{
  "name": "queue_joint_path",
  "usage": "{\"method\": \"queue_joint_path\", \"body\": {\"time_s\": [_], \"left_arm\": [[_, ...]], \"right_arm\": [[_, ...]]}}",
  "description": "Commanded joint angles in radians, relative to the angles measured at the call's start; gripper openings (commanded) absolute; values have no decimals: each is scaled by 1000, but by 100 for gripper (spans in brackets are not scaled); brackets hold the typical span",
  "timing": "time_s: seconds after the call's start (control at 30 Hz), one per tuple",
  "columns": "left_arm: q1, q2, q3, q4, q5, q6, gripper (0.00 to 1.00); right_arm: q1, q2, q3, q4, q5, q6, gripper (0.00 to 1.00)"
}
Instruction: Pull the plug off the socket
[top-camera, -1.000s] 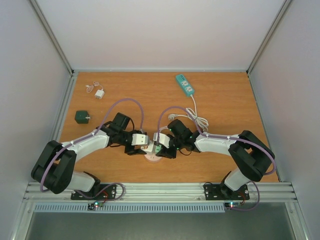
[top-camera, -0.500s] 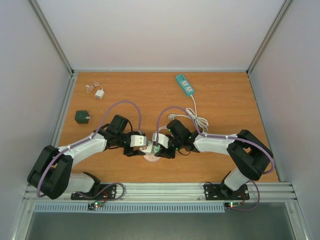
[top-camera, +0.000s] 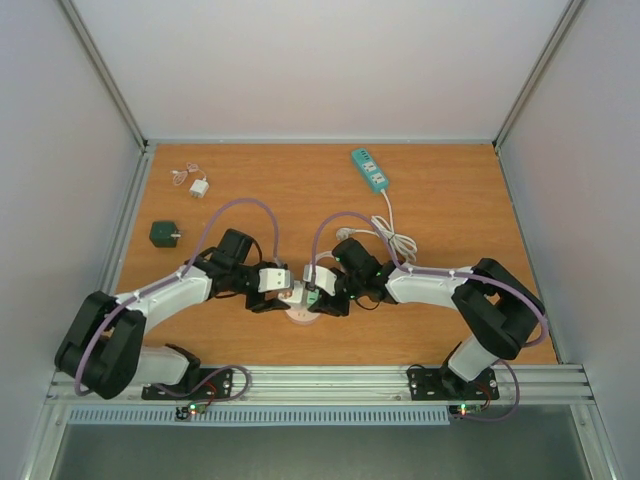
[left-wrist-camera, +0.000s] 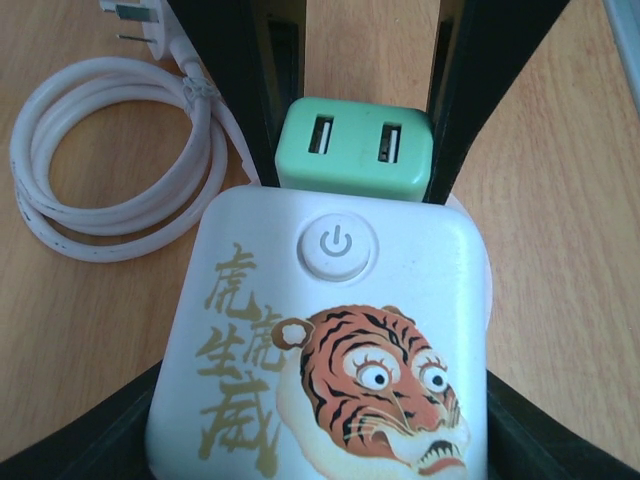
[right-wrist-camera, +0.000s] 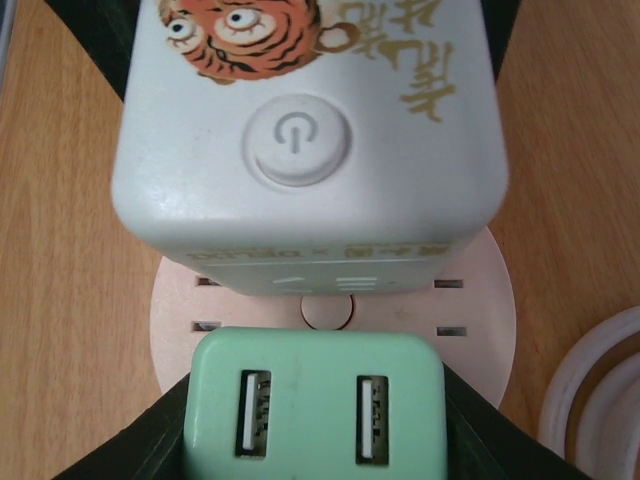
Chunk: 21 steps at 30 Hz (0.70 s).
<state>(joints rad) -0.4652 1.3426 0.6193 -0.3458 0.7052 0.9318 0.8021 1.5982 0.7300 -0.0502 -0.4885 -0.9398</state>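
Wooden table (top-camera: 450, 200), near front edge: green plug (right-wrist-camera: 315, 405) seated against tiger-print socket (left-wrist-camera: 330, 340); right gripper (right-wrist-camera: 315, 435) clamps plug's flat sides, left gripper (left-wrist-camera: 325, 440) clamps socket; plug likely light, rigid, smooth plastic, slippery; pull straight

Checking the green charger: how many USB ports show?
2, side by side on the green charger: left port, right port. Its other sides are hidden.

Our overhead view looks down from above and behind onto the whole table (top-camera: 450, 200), far off. Our two wrist views sit very close and face each other across the tiger-printed block (left-wrist-camera: 330, 340) and green plug (left-wrist-camera: 355, 150). Overhead, that shared pair shows small, seemingly half-hidden, at lower centre.
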Motion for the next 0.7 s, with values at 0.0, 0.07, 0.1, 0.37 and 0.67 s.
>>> {"method": "queue_joint_path", "body": {"time_s": [0.0, 0.07, 0.1, 0.37, 0.67], "left_arm": [[-11, -101, -43, 195, 126, 17, 30], [-15, -96, -43, 193, 108, 28, 30], [-16, -93, -41, 189, 105, 35, 29], [-13, -87, -16, 183, 167, -26, 28], [14, -24, 63, 115, 231, -112, 27]], "right_arm": [[-3, 65, -4, -47, 109, 24, 8], [-3, 73, 4, -53, 108, 25, 8], [-2, 75, 7, -54, 111, 26, 8], [-2, 75, -2, -50, 122, 24, 8], [-3, 75, -6, -48, 126, 21, 8]]}}
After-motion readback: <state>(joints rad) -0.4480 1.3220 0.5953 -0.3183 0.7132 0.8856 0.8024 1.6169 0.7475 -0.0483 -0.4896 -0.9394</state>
